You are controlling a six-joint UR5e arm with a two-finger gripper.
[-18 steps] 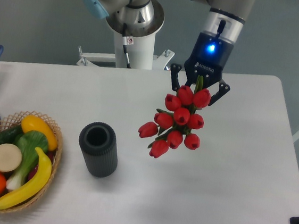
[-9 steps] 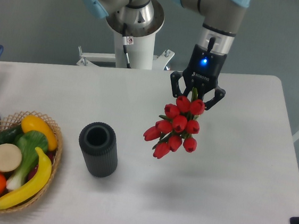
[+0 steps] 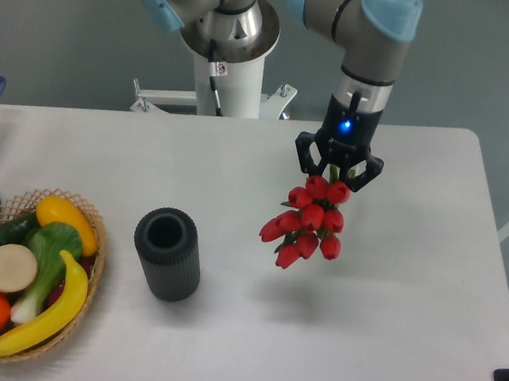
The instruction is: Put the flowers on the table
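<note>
The end effector (image 3: 337, 172), clamped on the flowers (image 3: 310, 220), has dropped lower toward the counter (image 3: 389, 296), the bunch hanging nearer its shadow.

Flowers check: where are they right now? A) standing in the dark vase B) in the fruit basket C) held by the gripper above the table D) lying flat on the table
C: the gripper is closed on the stems of the flowers, which hang over the table, right of the vase.
</note>
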